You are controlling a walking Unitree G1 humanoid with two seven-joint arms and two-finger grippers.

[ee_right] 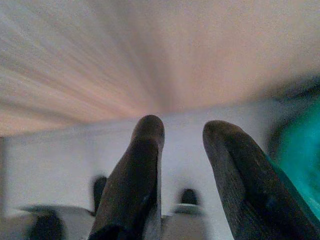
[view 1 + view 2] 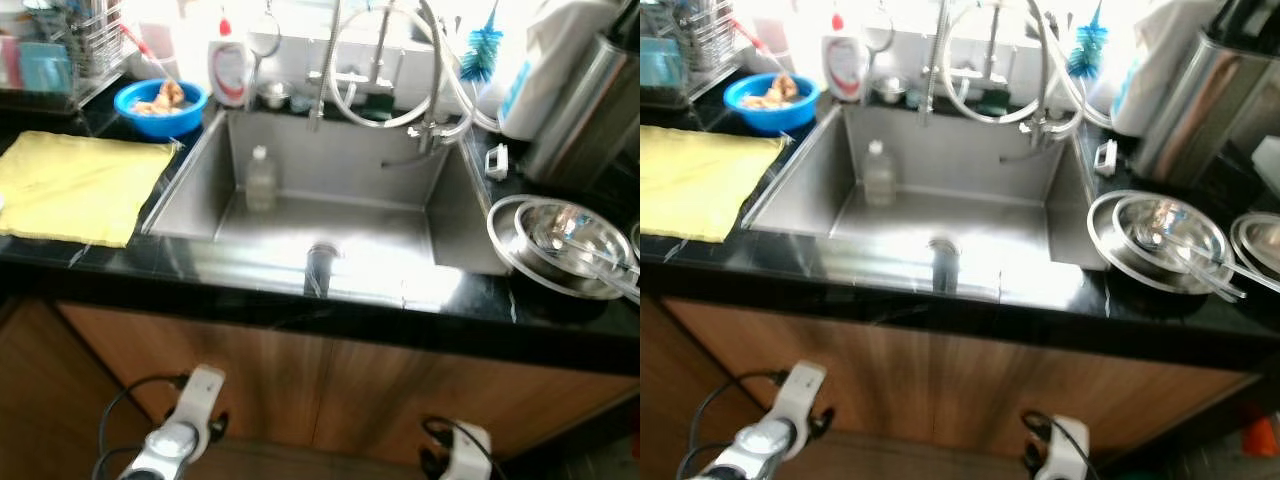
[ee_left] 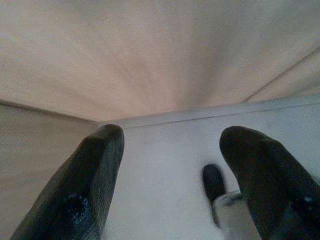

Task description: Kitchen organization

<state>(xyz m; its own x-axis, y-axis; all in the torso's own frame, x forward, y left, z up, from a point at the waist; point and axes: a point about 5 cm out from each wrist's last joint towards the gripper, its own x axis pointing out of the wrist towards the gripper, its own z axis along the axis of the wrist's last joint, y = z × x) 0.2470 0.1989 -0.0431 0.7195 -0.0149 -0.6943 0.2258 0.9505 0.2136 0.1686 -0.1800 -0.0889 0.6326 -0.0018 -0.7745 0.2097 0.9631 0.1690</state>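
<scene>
Sink (image 2: 330, 215) in black counter (image 2: 250, 275)

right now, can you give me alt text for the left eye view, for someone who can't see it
A steel sink set in a black countertop holds one clear plastic bottle standing near its back left corner. A yellow cloth lies left of the sink with a blue bowl behind it, and nested steel bowls sit to the right. Both robot arms hang low before the wooden cabinet doors.
</scene>
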